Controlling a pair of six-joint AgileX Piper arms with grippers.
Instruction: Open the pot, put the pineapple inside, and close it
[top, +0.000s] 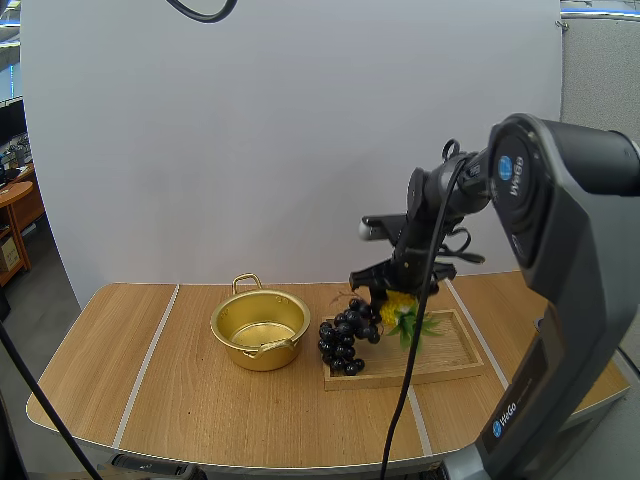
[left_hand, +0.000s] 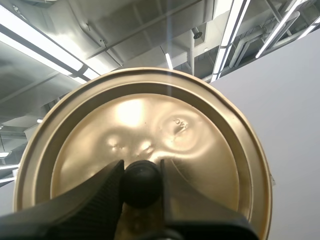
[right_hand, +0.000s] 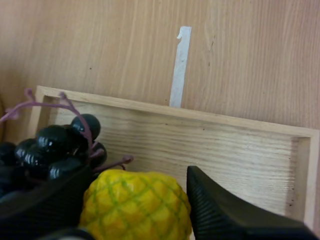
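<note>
The golden pot (top: 262, 356) stands open on the table, left of a wooden tray (top: 452, 356). My left gripper (left_hand: 141, 168) is shut on the black knob (left_hand: 142, 186) of the golden lid (left_hand: 150, 125) and holds it up in the air. Over the tray's left half, the yellow pineapple (top: 398, 306) sits between the fingers of my right gripper (top: 395, 287). In the right wrist view both fingers press its sides, so the right gripper (right_hand: 139, 174) is shut on the pineapple (right_hand: 135, 205), just above the tray (right_hand: 210, 145).
A bunch of dark grapes (top: 345, 338) lies on the tray's left end, touching the pineapple's side, and in the right wrist view the grapes (right_hand: 55, 147) are against one finger. The wooden table (top: 190, 400) has white tape lines. The pot's handles stick out at back and front.
</note>
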